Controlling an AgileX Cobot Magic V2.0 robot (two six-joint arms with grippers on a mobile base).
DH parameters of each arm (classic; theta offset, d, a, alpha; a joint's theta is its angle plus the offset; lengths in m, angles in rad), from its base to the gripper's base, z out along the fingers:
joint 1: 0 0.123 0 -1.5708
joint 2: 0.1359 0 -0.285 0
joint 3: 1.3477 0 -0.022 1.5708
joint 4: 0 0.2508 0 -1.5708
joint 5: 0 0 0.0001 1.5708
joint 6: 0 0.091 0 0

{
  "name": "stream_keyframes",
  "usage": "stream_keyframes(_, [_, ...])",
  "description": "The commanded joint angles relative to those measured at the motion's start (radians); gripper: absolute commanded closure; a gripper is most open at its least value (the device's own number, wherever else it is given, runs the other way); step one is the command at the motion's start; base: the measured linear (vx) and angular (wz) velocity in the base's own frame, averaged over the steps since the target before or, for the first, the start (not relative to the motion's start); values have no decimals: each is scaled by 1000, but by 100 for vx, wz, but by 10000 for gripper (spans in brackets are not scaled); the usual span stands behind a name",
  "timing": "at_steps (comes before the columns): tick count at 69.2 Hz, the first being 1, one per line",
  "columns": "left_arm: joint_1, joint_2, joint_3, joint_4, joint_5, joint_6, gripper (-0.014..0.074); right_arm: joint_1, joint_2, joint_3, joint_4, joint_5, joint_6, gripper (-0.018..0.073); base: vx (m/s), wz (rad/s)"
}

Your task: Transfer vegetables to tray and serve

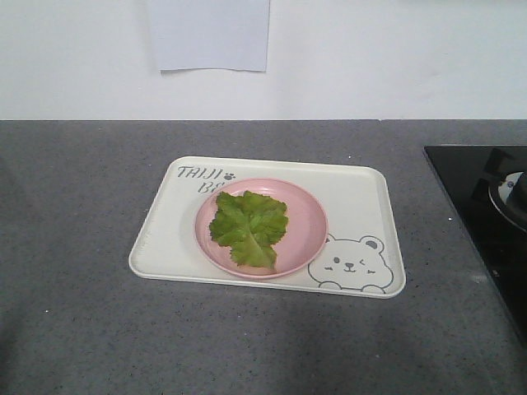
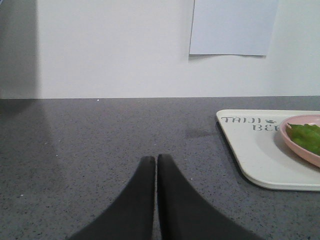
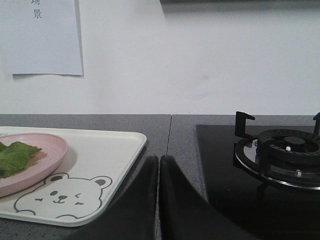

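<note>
Lettuce (image 1: 249, 227) lies on a pink plate (image 1: 309, 222) (centered on the tray (image 1: 366, 197)); left tool (image 2: 156, 161) and right tool (image 3: 158, 161) are both closed, empty.

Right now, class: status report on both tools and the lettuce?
Left tool shut, empty. Right tool shut, empty. Lettuce leaf on pink plate, plate on tray. Nothing blocking.

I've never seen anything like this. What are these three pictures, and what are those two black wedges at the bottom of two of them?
They come from a two-armed robot. One camera looks from the front at a grey counter. There a cream tray carries a pink plate with a lettuce leaf; a black stove sits at the right. The other two cameras ride on the wrists. The black wedges are the left end effector and right end effector, each a pair of fingers pressed shut, holding nothing.
</note>
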Motion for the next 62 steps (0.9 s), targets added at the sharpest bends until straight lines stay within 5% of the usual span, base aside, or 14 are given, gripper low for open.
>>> stream_keyframes(1, [1, -14, 25, -1, -72, -10, 602, -2, -5, 15, -6, -79, 1, 561, 0, 0])
stream_keyframes(62, [1, -14, 25, -1, -71, -10, 602, -2, -5, 15, -6, -79, 1, 561, 0, 0])
